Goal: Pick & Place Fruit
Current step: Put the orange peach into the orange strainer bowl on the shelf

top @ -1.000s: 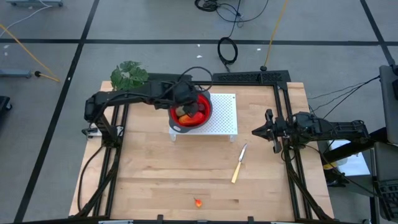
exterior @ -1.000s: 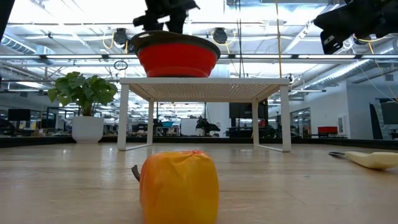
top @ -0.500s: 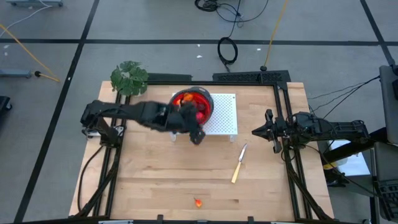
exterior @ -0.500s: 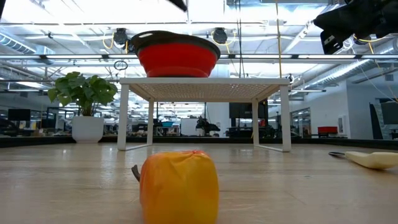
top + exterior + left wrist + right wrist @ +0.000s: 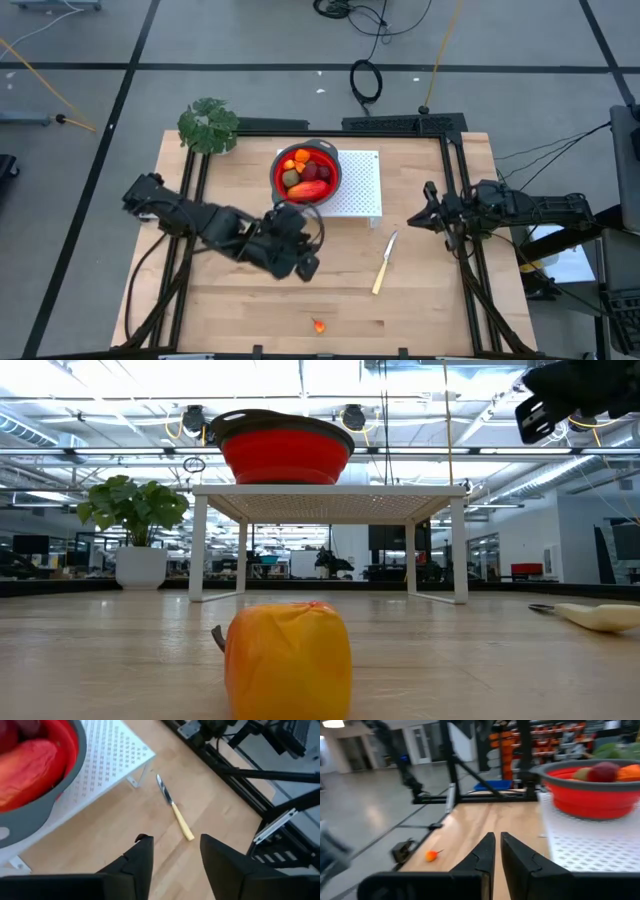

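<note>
While most fruit sits in the bowl, one small orange piece lies loose on the table.
It looks light, smooth and likely to roll, so pinch across its round middle; left gripper fingers are apart and empty, right gripper fingers together.

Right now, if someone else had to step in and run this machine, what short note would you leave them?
Left tool: open, empty, over bare wood in front of the white rack.
Right tool: shut, empty, waiting at the table's right side.
Done: most fruit sits in the red bowl on the rack, including the long red-orange piece.
Left: one small orange fruit lies near the table's front edge.
The knife lies untouched on the wood.
</note>
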### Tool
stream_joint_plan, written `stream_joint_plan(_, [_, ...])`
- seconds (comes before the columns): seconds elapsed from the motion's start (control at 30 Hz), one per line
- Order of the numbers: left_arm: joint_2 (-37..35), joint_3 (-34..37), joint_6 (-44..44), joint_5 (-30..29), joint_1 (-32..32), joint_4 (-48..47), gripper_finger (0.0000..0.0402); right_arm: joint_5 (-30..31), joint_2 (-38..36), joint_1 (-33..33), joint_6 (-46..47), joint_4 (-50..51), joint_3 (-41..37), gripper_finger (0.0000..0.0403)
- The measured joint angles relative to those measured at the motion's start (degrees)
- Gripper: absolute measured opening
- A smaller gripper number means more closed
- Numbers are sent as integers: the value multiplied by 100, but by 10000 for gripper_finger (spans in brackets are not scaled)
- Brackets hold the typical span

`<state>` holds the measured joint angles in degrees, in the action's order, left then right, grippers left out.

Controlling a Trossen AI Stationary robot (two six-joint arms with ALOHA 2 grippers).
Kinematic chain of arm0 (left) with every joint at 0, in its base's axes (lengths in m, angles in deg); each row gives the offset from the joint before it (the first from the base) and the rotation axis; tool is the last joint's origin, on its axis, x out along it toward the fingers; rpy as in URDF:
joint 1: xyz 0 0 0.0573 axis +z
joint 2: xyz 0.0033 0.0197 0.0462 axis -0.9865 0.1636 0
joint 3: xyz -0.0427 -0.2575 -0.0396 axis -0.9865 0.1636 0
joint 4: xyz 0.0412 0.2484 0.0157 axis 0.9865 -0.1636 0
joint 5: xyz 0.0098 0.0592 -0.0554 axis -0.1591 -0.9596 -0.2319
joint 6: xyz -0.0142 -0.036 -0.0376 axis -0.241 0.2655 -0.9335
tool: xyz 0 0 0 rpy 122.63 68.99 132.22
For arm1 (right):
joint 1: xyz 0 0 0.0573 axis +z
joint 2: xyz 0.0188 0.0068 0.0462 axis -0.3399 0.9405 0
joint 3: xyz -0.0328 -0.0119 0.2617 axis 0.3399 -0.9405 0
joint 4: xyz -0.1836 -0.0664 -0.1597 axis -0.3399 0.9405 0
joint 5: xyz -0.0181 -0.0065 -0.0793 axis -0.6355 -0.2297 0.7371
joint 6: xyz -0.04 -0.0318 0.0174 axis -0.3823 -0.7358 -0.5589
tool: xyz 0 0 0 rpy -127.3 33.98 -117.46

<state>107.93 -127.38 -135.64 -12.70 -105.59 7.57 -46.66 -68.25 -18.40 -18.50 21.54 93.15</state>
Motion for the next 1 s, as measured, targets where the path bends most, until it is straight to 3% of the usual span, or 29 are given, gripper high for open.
stream_joint_plan(0.17, [0, 84, 52, -639, -423, 15, 120, -712, 1, 0, 171, -2, 0, 18])
stream_joint_plan(0.27, [-2, 203, 72, -983, -617, 186, 90, -774, 0, 2, 664, -4, 0, 19])
stream_joint_plan(0.4, [2, 387, 155, -1102, -775, 427, 43, -744, 0, 2, 1311, -2, 0, 22])
stream_joint_plan(0.5, [-4, 563, 282, -1118, -798, 735, 9, -1082, 1, 2, 1489, 0, 0, 23])
stream_joint_plan(0.67, [2, 829, 612, -1063, -787, 1127, 13, -1767, 1, 3, 1599, -2, 0, 18])
stream_joint_plan(1.0, [-2, 1304, 864, -668, -768, 1818, 2, -1744, 3, 2, 1624, -2, 0, 11])
